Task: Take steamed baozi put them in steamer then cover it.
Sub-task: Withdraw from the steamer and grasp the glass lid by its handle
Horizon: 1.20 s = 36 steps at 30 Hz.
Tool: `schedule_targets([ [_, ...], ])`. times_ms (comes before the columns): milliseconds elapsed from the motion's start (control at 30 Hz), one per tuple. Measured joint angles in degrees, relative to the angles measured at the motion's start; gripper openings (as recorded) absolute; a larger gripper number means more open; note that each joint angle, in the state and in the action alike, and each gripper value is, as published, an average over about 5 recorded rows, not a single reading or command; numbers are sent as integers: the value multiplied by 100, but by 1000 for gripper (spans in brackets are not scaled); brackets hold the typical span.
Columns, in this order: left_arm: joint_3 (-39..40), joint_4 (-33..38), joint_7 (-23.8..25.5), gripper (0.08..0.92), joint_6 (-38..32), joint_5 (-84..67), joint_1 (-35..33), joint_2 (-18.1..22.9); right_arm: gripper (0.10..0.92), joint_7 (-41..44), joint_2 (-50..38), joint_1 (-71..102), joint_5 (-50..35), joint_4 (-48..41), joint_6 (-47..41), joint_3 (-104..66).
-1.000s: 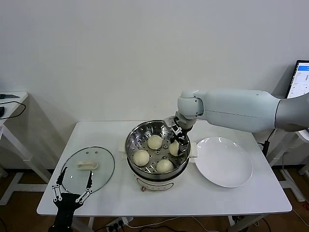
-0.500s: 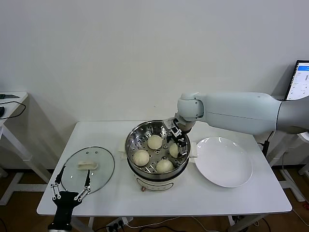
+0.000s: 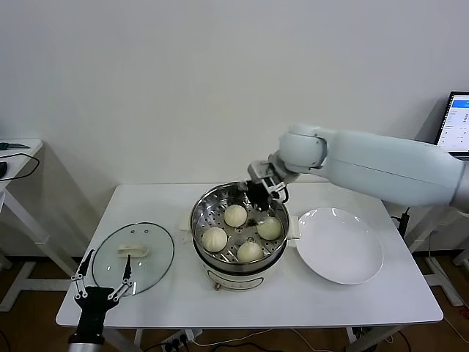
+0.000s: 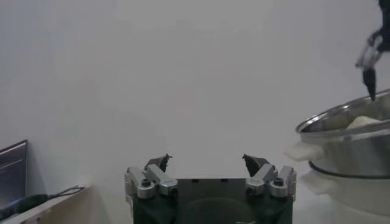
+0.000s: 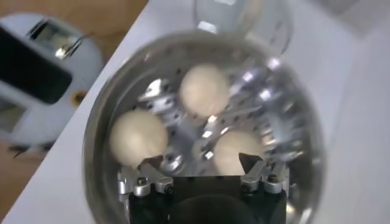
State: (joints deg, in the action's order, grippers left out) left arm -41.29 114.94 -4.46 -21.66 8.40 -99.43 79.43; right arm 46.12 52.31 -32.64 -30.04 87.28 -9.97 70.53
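The steel steamer [image 3: 199, 213] stands mid-table with four cream baozi on its perforated tray: back [image 3: 235, 215], right [image 3: 269, 228], left [image 3: 214, 238] and front [image 3: 250, 251]. My right gripper [image 3: 262, 192] is open and empty, just above the steamer's back right rim. Its wrist view looks down into the steamer [image 5: 97, 122] at three baozi [image 5: 204, 90], [image 5: 138, 136], [image 5: 237, 151], with the gripper [image 5: 202, 164] open above them. My left gripper [image 3: 102, 282] is open and empty at the table's front left edge, in front of the glass lid [image 3: 150, 246]. In the left wrist view it [image 4: 207, 163] is open, with the steamer [image 4: 353, 149] at the side.
An empty white plate [image 3: 338, 244] lies right of the steamer. The glass lid with its cream handle [image 3: 133, 251] lies flat at the table's left. A monitor [image 3: 458, 121] stands at the far right and a side table [image 3: 15, 158] at the far left.
My right gripper has risen out of the steamer and back, leaving the right baozi on the tray. My left gripper has drifted slightly down and left at the table's front edge.
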Motion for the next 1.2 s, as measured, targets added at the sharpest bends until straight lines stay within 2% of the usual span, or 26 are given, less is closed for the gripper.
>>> schedule_targets([
  [300, -126, -79, -176, 823, -44, 587, 193, -22, 823, -2834, -604, 2350, 146, 43, 868, -2512],
  [500, -149, -107, -326, 823, -119, 1144, 308, -57, 823, -4049, -471, 4404, 404, -105, 1628, -4605],
  [867, -327, -484, -653, 823, -291, 2523, 484, -194, 823, -4878, 395, 7478, 921, -205, 2634, -7640],
  [1200, -465, -1103, -1016, 823, -36, 4211, 382, -423, 823, -5110, 1113, 9159, 1371, 25, 2987, -8930],
])
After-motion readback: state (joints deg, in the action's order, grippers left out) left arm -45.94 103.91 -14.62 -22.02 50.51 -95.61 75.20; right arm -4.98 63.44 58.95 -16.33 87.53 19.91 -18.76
